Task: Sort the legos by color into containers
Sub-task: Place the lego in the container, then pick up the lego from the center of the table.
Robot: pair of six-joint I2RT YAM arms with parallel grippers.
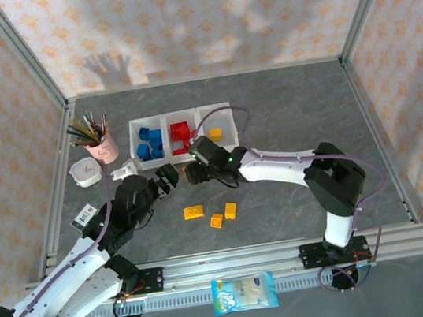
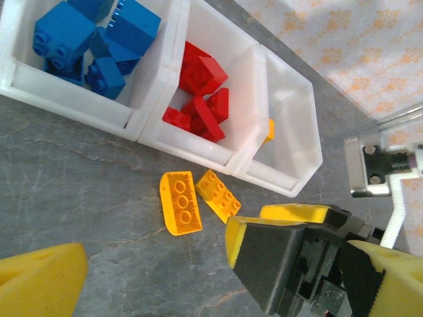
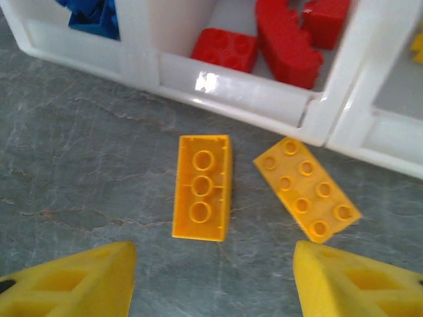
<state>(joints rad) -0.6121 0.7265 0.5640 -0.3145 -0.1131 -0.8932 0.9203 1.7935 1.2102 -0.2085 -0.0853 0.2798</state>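
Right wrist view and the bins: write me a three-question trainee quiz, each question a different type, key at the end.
1. True or false: the right end effector is open and holds nothing.
2. Multiple choice: the middle bin of the containers holds which colour? A blue, B red, C yellow-orange.
3. Short answer: in the right wrist view, how many yellow-orange legos lie on the table in front of the containers?
Key: 1 true. 2 B. 3 two, one studs up and one upside down.
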